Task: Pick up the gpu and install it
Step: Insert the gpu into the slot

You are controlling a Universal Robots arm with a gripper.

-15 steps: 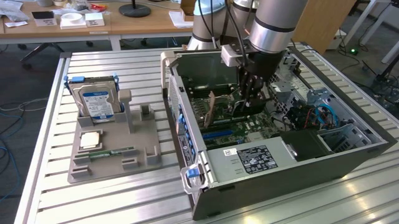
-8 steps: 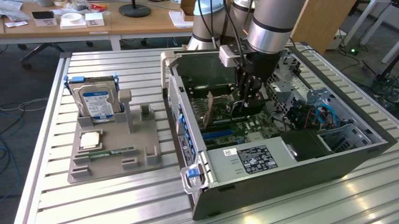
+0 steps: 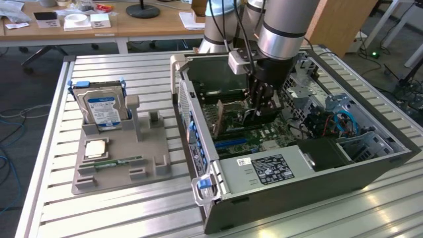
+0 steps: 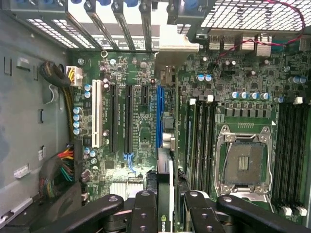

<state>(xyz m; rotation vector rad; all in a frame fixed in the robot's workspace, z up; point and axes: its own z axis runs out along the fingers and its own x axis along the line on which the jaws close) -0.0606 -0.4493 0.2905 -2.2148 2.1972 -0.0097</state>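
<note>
Gripper (image 3: pixel 262 110) is clamped on your gpu (image 3: pixel 228 119) mid-frame, edge-on — its long axis runs along the blue slot (image 4: pixel 159 116) just beneath.

An open dark grey metal computer case (image 3: pixel 317 183) lies on a slatted aluminium table (image 3: pixel 106 218) before me, its green motherboard (image 4: pixel 141 126) exposed with a bare silver processor socket (image 4: pixel 243 162). Beside it, toward the exterior view's left, a grey plastic holder tray (image 3: pixel 148 148) carries an upright silver blue-labelled hard drive (image 3: pixel 104 108), a pale square processor chip (image 3: pixel 96 148) and a narrow green memory stick (image 3: pixel 120 162) lying flat.
</note>
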